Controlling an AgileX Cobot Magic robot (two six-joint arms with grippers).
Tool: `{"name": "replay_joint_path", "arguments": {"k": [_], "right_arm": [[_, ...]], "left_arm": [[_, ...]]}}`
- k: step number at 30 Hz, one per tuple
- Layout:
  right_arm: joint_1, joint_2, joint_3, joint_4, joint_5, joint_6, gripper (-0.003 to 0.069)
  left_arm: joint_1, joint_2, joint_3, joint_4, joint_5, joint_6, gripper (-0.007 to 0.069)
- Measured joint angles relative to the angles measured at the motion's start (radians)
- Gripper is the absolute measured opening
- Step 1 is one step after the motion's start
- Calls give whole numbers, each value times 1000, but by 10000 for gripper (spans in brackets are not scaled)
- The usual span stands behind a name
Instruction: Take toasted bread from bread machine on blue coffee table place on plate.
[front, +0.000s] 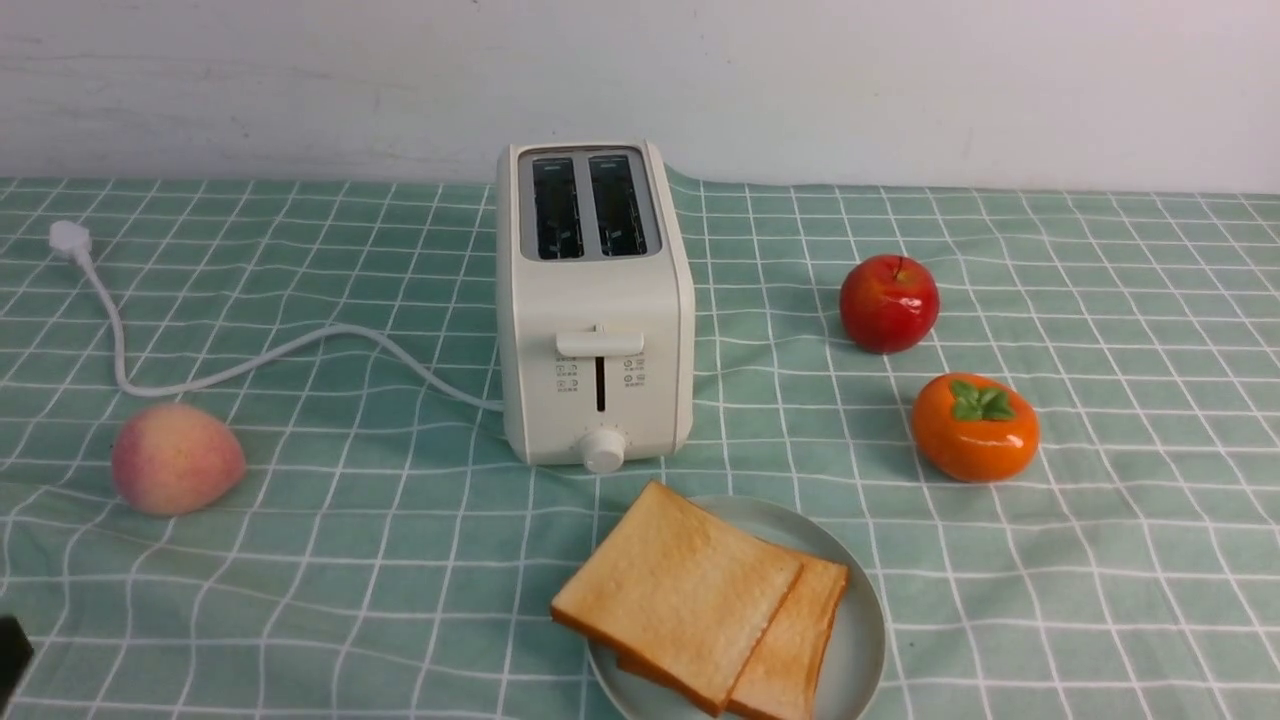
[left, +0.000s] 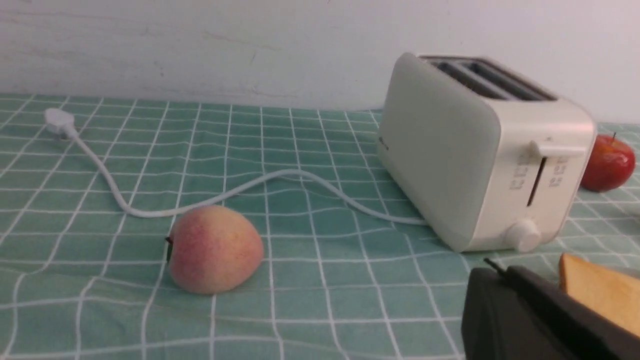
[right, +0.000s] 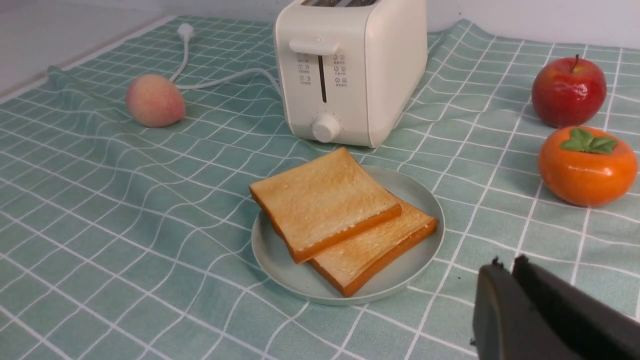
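Two slices of toasted bread lie overlapping on the plate (front: 862, 640) in front of the bread machine (front: 595, 300): the upper slice (front: 675, 590) on the left, the lower slice (front: 795, 645) under it on the right. Both toaster slots are empty and its lever is up. All of this stands on the blue coffee table (front: 350, 560). My left gripper (left: 500, 267) is shut and holds nothing; it hovers beside the toast (left: 600, 295). My right gripper (right: 507, 261) is shut and empty, on the near side of the plate (right: 280, 260).
A peach (front: 175, 458) lies at the left, near the toaster's white cord (front: 250, 365) and plug (front: 70, 238). A red apple (front: 888, 303) and an orange persimmon (front: 975, 427) sit to the right. A white wall closes the table's far edge.
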Motion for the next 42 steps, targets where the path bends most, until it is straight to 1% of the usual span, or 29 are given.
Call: {"name": "replay_joint_path", "arguments": {"k": [2, 4, 8, 10, 42], "right_arm": [[0, 0, 0, 0, 0, 0, 33], [0, -1, 0, 2, 0, 0, 33], [0, -2, 0, 0, 0, 0, 33], [0, -2, 0, 0, 0, 0, 33], [0, -3, 0, 1, 0, 0, 60]], "left_arm": [[0, -44, 62, 7, -6, -35, -11], [0, -61, 94, 11, 28, -66, -10], [0, -64, 103, 12, 186, -79, -5], [0, -64, 104, 12, 217, -79, -4], [0, -64, 104, 8, 217, -79, 17]]}}
